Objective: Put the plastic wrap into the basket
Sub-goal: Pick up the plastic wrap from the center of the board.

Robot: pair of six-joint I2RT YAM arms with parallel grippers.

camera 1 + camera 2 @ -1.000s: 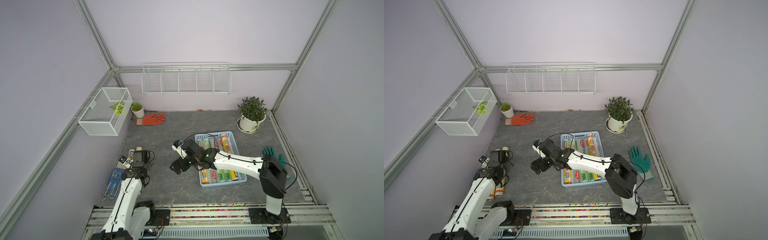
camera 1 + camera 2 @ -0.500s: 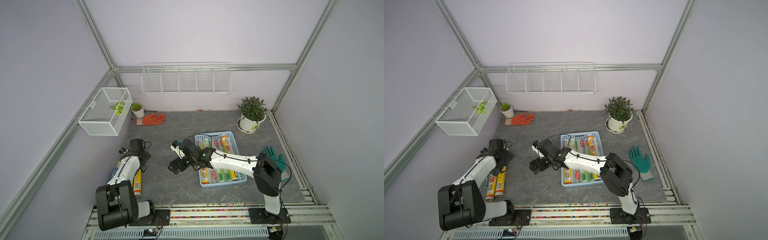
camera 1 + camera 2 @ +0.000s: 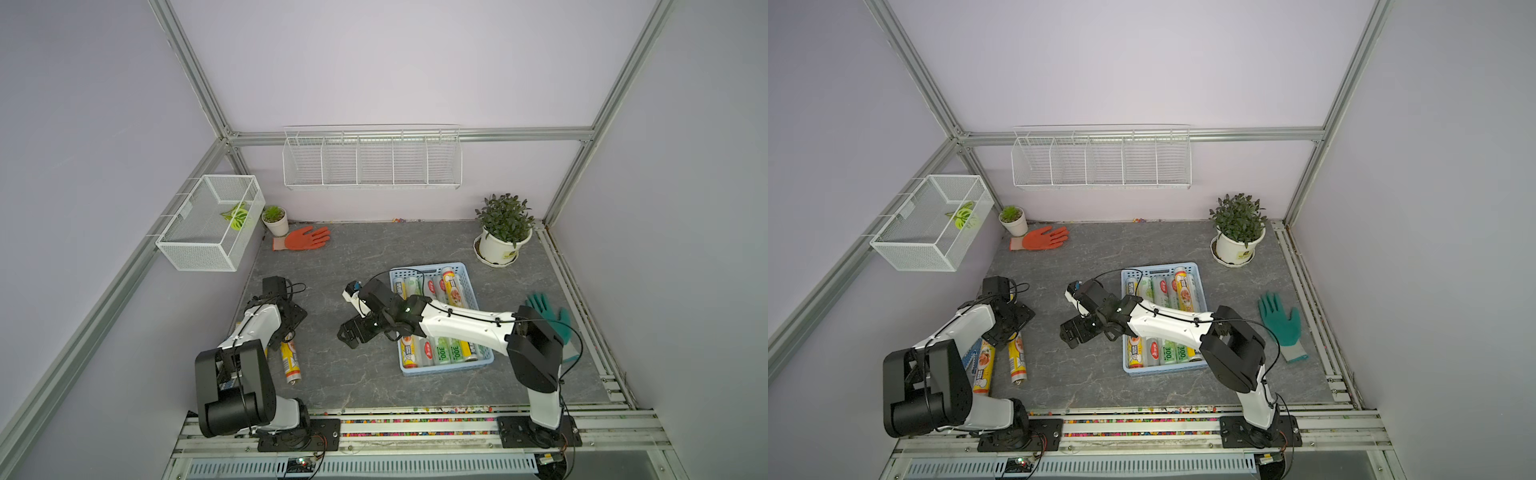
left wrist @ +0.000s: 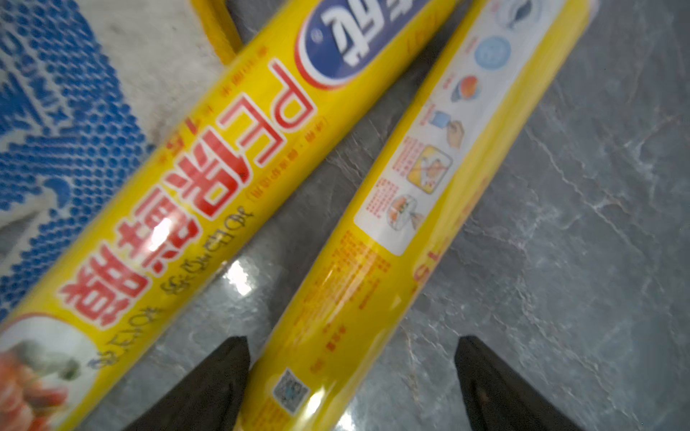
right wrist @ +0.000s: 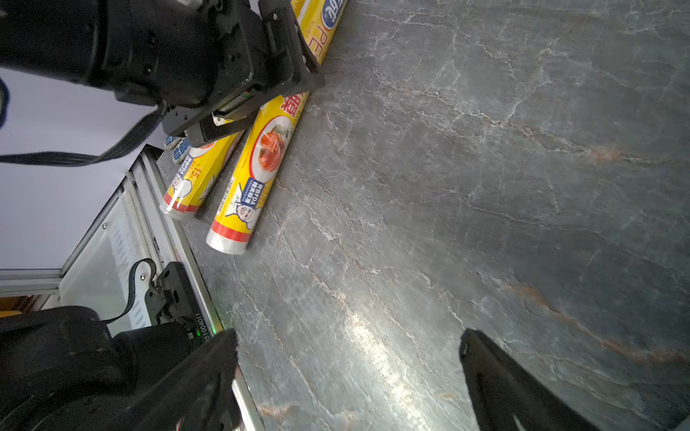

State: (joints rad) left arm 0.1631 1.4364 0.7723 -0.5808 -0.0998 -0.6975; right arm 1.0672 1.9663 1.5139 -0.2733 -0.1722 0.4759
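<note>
Plastic wrap, the last two loose rolls, at the start of a pick-up. Left gripper: jaws apart, set low over one end of a yellow roll, which lies between them. The roll sits close against one finger with a gap to the opposite one; nothing is clamped yet. A second yellow roll lies just outside that closer finger, next to a blue-dotted glove.

Change over the past second: the left arm has folded its elbow back and re-set the gripper to straddle this roll (its near end has shifted a little to the right).

Right gripper: jaws apart and empty, hovering over bare surface between the left gripper and the basket, much where it was a second ago. Several rolls already lie side by side in the basket, which stands well apart from the left gripper, beyond the right one.

Reading: the task looks nearly done, two rolls short. The next step is probably to close on the straddled roll and carry it across, or hand it to the right gripper.
</note>
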